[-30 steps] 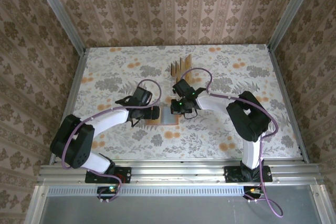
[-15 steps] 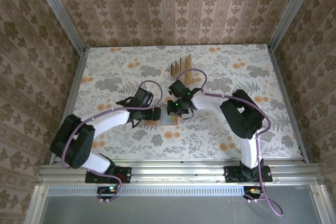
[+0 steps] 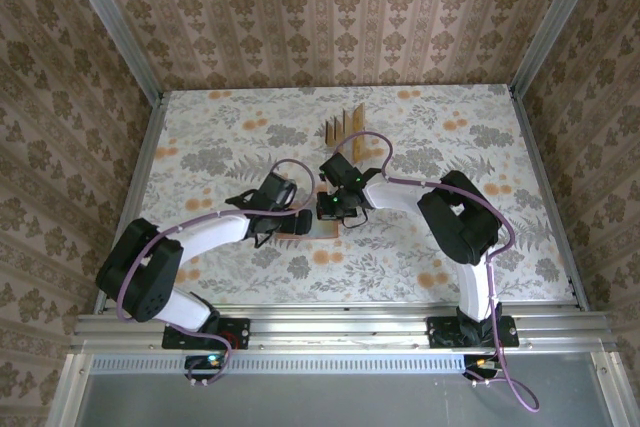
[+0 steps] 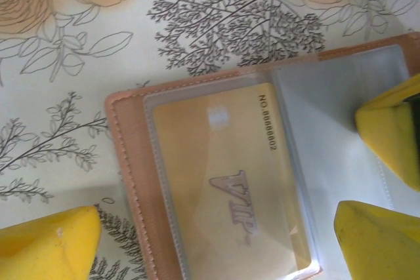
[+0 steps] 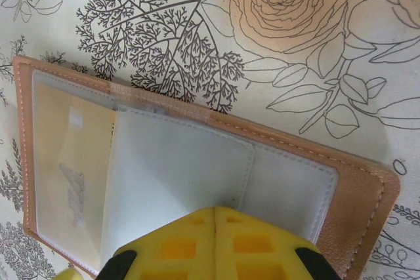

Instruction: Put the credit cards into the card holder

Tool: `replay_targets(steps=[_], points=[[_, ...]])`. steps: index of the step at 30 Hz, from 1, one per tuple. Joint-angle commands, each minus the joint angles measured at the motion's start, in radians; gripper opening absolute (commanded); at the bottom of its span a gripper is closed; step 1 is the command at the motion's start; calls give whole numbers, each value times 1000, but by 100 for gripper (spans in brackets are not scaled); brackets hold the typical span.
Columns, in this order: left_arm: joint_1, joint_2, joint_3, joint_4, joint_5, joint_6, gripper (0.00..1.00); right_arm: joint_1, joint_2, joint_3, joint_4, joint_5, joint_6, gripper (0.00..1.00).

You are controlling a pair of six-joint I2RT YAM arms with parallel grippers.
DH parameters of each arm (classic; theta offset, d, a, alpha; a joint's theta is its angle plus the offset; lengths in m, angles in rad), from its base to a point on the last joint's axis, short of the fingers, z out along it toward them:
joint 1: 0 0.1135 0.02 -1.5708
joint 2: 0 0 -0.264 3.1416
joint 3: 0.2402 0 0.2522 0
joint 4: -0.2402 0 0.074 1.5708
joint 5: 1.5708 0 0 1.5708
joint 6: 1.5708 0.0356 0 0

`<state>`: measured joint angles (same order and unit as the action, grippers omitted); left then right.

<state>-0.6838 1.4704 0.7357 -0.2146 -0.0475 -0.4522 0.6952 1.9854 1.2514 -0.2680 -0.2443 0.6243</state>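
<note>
The wallet (image 4: 128, 162) lies open mid-way across the table (image 3: 450, 147) with 1 card (image 4: 223, 181) tucked inside, so the left gripper (image 4: 213, 240), spread wide over it, should pin the leather edge while the clenched right gripper (image 5: 214, 227) gently eases open the free pocket (image 5: 184, 175).

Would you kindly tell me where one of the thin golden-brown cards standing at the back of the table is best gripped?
Probably by the free top edge, from above, pinching across the flat faces: the thin golden-brown cards stand upright on edge, spaced apart.
</note>
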Motion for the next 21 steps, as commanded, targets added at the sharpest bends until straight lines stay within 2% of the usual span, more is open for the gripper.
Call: replay_targets(steps=[1,18,21], points=[[-15,-18,-16,49,18,-6,93,7,27,5,-8,-13,6,2],[-23,54,-68,42,-39,-18,89,4,9,15,-9,-21,15,2],[-23,51,-74,37,-51,-19,89,0,-22,5,-2,-18,25,5]])
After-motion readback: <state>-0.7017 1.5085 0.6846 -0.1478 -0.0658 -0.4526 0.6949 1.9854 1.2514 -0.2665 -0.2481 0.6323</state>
